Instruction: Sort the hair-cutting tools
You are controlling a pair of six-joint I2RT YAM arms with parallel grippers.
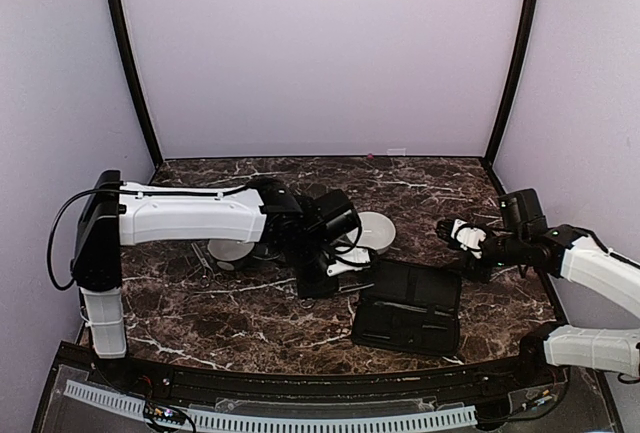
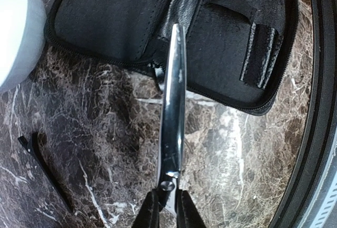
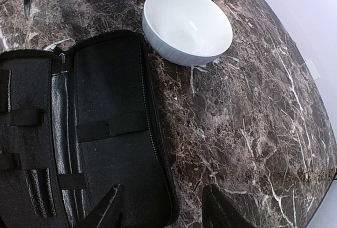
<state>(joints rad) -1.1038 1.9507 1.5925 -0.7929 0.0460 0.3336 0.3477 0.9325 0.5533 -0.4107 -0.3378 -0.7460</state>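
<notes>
Two white bowls are seen on the marble table [image 1: 480, 178]. The left bowl [image 1: 232, 250] is partly hidden under the left arm, and the right bowl [image 1: 378, 231] is placed at 11 o'clock from the open black case [image 1: 410, 303]. A pair of scissors [image 2: 174, 107] is pinched near its pivot between the fingers [image 2: 149, 212] of the left gripper [image 2: 167, 199]. The blades are closed, the tip reaches the case's zipped edge, and the pair is held at 9 o'clock of the case. A thin dark pin [image 2: 45, 170] is laid flat on the table, at 8 o'clock of the scissors in the left wrist view. The right gripper [image 3: 162, 194] is held near the case's back right corner. Its fingers [image 3: 105, 212] are spread, and nothing is held between them.
</notes>
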